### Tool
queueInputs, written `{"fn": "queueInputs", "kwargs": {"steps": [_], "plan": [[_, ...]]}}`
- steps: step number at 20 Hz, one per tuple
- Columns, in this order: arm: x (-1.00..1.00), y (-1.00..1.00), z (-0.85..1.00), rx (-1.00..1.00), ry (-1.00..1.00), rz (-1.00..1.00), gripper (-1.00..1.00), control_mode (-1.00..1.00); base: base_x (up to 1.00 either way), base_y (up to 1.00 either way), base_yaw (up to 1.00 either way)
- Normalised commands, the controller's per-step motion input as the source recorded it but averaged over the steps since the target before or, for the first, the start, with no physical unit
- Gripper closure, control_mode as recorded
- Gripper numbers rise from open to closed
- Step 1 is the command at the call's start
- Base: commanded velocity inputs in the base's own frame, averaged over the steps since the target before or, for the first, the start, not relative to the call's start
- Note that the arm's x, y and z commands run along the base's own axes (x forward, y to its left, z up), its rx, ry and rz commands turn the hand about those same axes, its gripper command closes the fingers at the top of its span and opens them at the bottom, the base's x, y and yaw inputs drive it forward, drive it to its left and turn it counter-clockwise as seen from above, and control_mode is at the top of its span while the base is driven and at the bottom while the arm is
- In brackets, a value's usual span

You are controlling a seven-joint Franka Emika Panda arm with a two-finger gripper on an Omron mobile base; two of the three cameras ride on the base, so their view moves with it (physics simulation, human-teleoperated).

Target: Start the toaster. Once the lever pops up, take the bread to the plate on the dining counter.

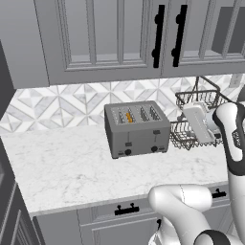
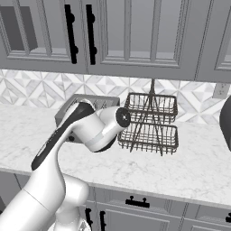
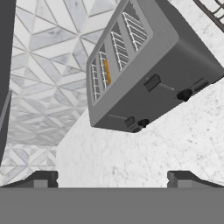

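Hand (image 3: 112, 177) open, clear of toaster (image 3: 148, 65) — bread (image 3: 106, 71) (orange edge) in slot.

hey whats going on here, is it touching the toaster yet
Not yet. The white arm's two-finger gripper is open, holds nothing and points at the boxy grey metal four-slot toaster on the white marble counter, with bare counter between them. An orange-brown slice of bread sits edge-on in the second slot from the left. Neither dark slider lever on the toaster's front is being touched. A dark wire two-tier rack stands beside the toaster.
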Motion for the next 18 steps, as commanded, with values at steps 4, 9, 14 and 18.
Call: {"fn": "queueInputs", "kwargs": {"steps": [4,9,14,18], "plan": [[0.00,0.00,0.00,0.00,0.00,0.00,-1.00,-1.00,0.00,0.00,0.00],[0.00,0.00,0.00,0.00,0.00,0.00,-1.00,-1.00,0.00,0.00,0.00],[0.00,0.00,0.00,0.00,0.00,0.00,-1.00,-1.00,0.00,0.00,0.00],[0.00,0.00,0.00,0.00,0.00,0.00,-1.00,-1.00,0.00,0.00,0.00]]}}
